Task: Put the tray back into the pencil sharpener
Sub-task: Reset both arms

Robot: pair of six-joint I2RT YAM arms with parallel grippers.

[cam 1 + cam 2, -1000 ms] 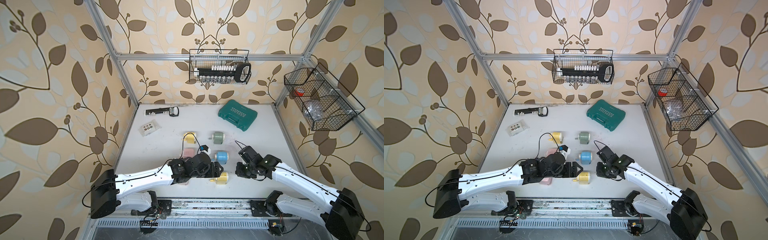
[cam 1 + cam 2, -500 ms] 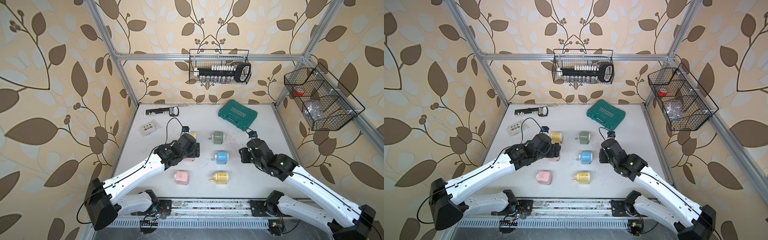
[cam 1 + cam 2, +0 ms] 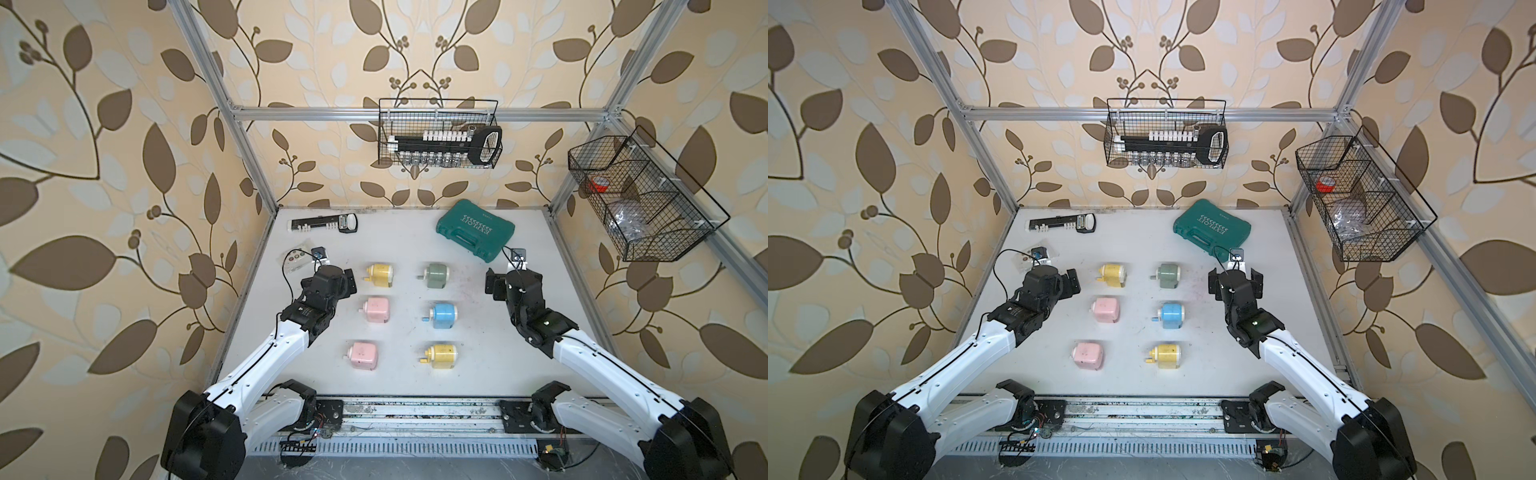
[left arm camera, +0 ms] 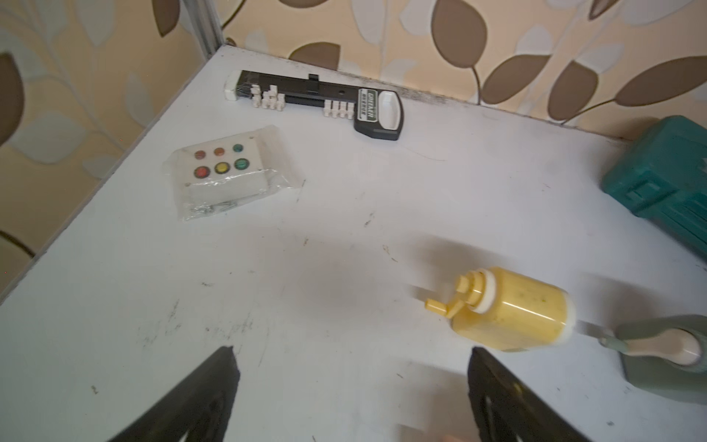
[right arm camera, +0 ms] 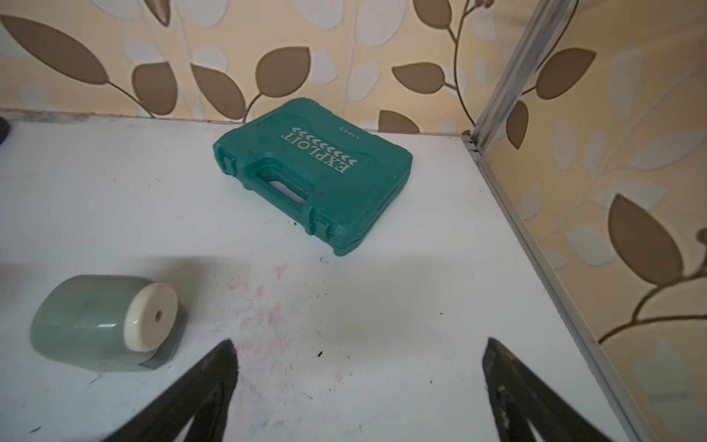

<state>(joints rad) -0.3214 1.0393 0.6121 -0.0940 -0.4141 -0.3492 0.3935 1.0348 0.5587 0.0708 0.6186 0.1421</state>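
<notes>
Both arms have pulled back from the yellow plastic crank pencil sharpener (image 3: 441, 354), which sits whole at the front of the right-hand column. The left gripper (image 4: 352, 349) and right gripper (image 5: 359, 341) hang spread wide, holding nothing, over the bare white table (image 3: 415, 249) toward its side edges. The teal plastic case (image 5: 317, 176) by the far right corner reads EXPLOIT.

Six of them are sitting in two columns, cranks pointing to my left: far yellow sharpener (image 3: 380, 275), middle pink sharpener (image 3: 376, 309), near pink sharpener (image 3: 361, 355), green sharpener (image 3: 436, 275), blue sharpener (image 3: 444, 316), near yellow sharpener (image 3: 444, 356).
</notes>
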